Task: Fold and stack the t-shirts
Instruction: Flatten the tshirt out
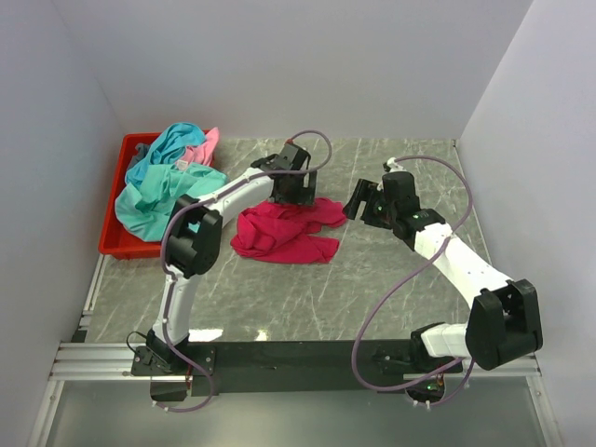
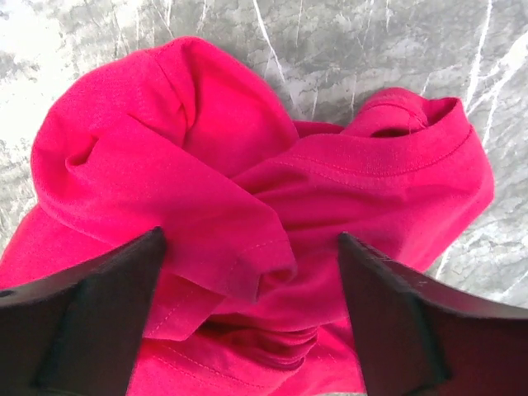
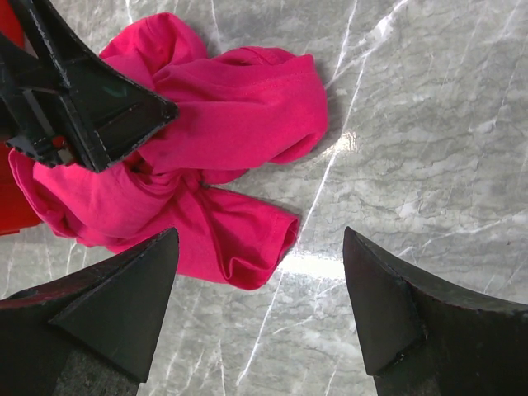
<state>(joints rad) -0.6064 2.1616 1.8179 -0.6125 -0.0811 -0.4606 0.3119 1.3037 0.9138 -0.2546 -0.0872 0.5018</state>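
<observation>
Since folding needs open room, the grey marble-patterned counter (image 1: 391, 279) is my working ground. The red rectangular plastic bin (image 1: 119, 247) sits off at its far left as the holding place for what waits: a heap of soft teal t-shirts (image 1: 158, 200) spilling over the front rim, with a light pink t-shirt (image 1: 203, 147) at the back. The magenta-red short-sleeved cloth t-shirt (image 1: 284, 233) lies by itself near the middle of the counter, apart from the bin, because I judge it to be the one in hand. It is crumpled and twisted on itself, so no fold has begun and nothing is stacked. My left gripper (image 2: 250, 247) hangs straight above that bundle with its jaws spread wide and nothing between them, placed there, I think, to drop onto a raised ridge of cloth. My right gripper (image 3: 257, 239) is just off the shirt's right side, above bare counter, jaws likewise wide and holding nothing. That spot lets it take the opposite edge, so both grippers can pull the garment flat. Smallest of all, a stitched hem (image 2: 276, 256) curls over just under my left gripper, and a sleeve opening (image 2: 408, 115) stands up farther off. Either offers a firm doubled layer to pinch, though the twist hides which part of the shirt each belongs to.
</observation>
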